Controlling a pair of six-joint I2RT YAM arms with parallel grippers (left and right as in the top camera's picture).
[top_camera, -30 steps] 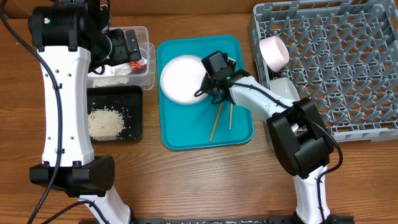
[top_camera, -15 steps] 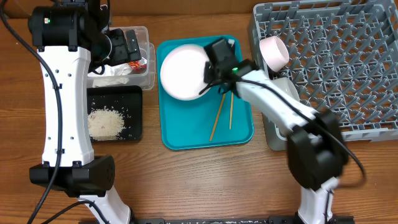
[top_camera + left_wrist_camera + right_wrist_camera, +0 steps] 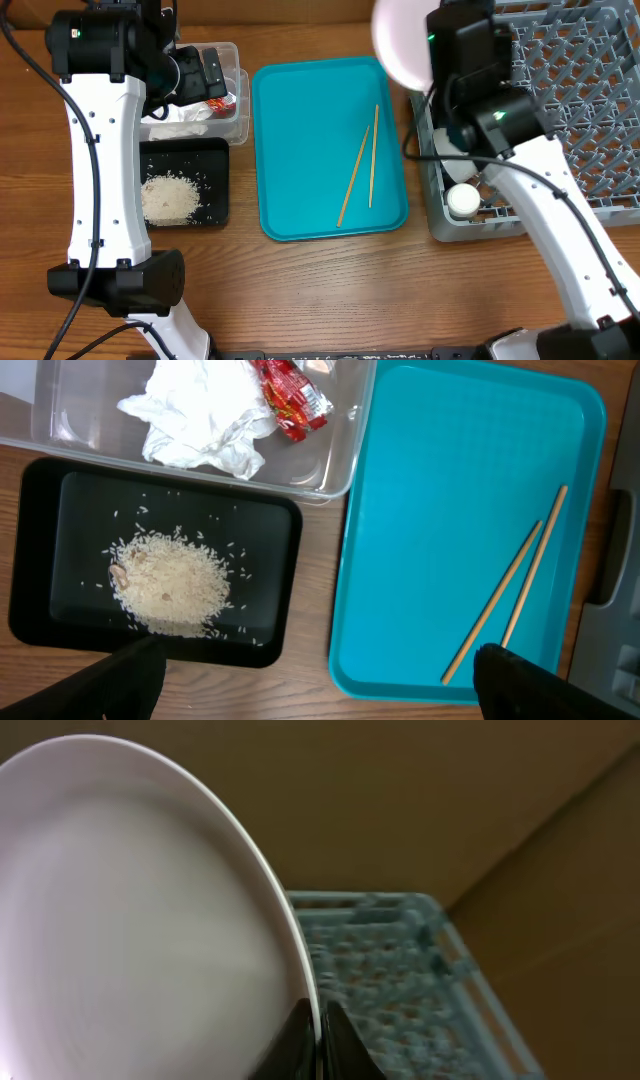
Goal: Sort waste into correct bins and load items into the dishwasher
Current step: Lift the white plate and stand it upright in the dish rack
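My right gripper [image 3: 318, 1030] is shut on the rim of the pale pink plate [image 3: 398, 40] and holds it high, on edge, by the left edge of the grey dish rack [image 3: 560, 90]; the plate fills the left half of the right wrist view [image 3: 140, 920]. Two wooden chopsticks [image 3: 360, 165] lie on the teal tray [image 3: 300, 150]. A small white cup [image 3: 462, 200] sits in the rack's front left. The clear tub [image 3: 340, 450] holds the white napkin [image 3: 200, 420] and red wrapper [image 3: 290, 395]. The black tray [image 3: 40, 540] holds rice [image 3: 165, 580]. My left gripper [image 3: 310, 680] is open and empty above them.
The chopsticks also show in the left wrist view [image 3: 510, 595]. The left arm [image 3: 100, 150] stands over the tub and black tray. Bare wooden table [image 3: 330, 290] lies in front of the trays. The bowls are hidden behind the right arm.
My right gripper has lifted the pink plate off the teal tray and carried it up and right to the rack's left edge. The left arm has not moved.
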